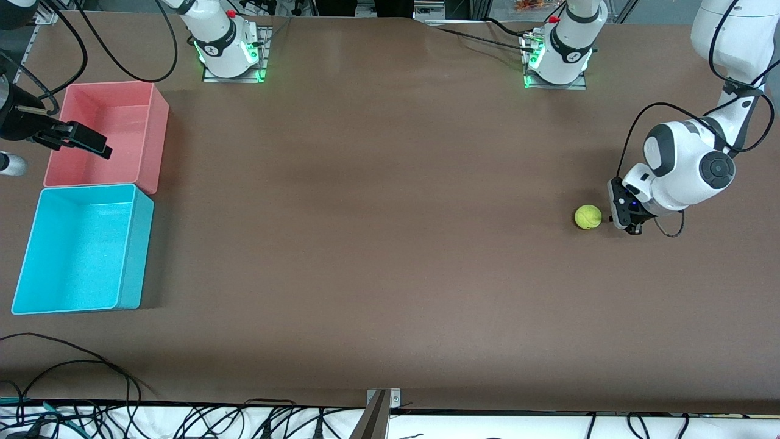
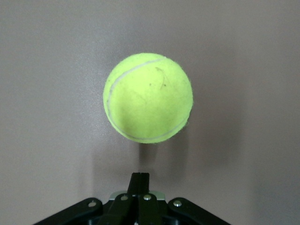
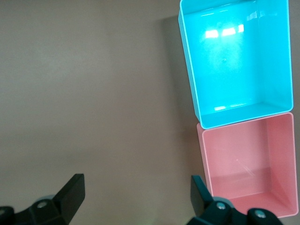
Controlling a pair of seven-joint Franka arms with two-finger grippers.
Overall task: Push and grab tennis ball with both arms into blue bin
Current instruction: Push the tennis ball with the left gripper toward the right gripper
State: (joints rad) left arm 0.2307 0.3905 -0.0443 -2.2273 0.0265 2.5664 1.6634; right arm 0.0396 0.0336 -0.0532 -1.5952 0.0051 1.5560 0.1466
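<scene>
Brown counter (image 1: pixel 378 244) shows you the tennis ball (image 1: pixel 588 216) just beside the left gripper (image 1: pixel 629 227), its fingers clenched, toward the distant blue bin (image 1: pixel 131 256).

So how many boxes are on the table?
2. The pink bin sits at the right arm's end of the table, and the blue bin is right beside it, nearer the front camera. Both look empty, and none seem hidden.

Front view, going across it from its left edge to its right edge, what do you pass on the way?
Right hand over the pink bin → blue bin overlaps, so unplaced → bare table → tennis ball → left hand.
</scene>
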